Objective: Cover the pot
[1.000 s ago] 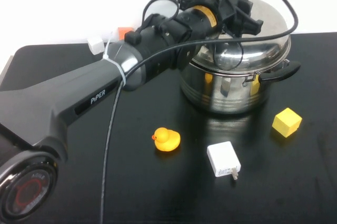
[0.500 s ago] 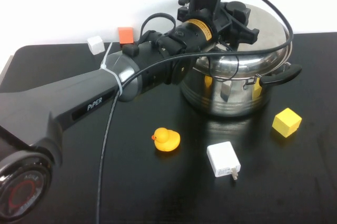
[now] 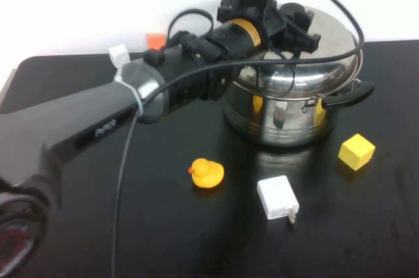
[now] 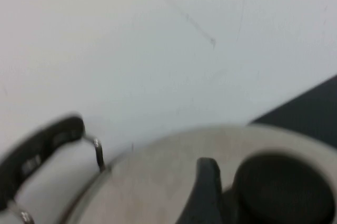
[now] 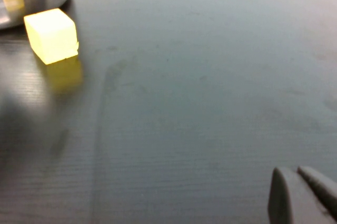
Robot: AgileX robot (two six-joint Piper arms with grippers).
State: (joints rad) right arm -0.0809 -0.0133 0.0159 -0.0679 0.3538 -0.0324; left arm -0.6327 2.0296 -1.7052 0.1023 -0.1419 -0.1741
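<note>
The large steel pot (image 3: 288,111) stands at the back right of the black table, with its black side handle (image 3: 347,91) showing. The domed steel lid (image 3: 337,36) sits on top of it. My left gripper (image 3: 298,26) is over the lid's middle and partly hides the knob in the high view. In the left wrist view one finger (image 4: 207,182) stands just beside the black knob (image 4: 279,187) with a slim gap, so the gripper is open around it. My right gripper (image 5: 301,195) is shut and empty, low over bare table.
A yellow cube (image 3: 357,152) lies right of the pot and also shows in the right wrist view (image 5: 51,35). A yellow duck (image 3: 207,173) and a white charger (image 3: 278,198) lie in front. A white cube (image 3: 119,53) and an orange cube (image 3: 154,40) sit at the back left.
My left arm has shifted a little to the left and back, with its wrist still over the lid. The lid and pot have not moved.
</note>
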